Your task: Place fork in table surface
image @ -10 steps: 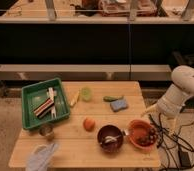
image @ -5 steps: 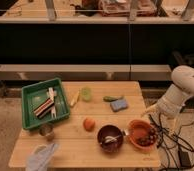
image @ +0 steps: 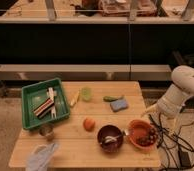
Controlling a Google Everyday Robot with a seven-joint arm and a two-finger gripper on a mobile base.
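resting in the dark bowl (image: 109, 148), the fork (image: 116, 136); end effector (image: 149, 111) open near the orange bowl (image: 134, 127)

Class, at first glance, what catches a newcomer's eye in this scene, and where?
The white robot arm looms at the right, its gripper beside the right edge of the wooden table. A bright green tray sits on the table's left; an orange bowl stands front right.
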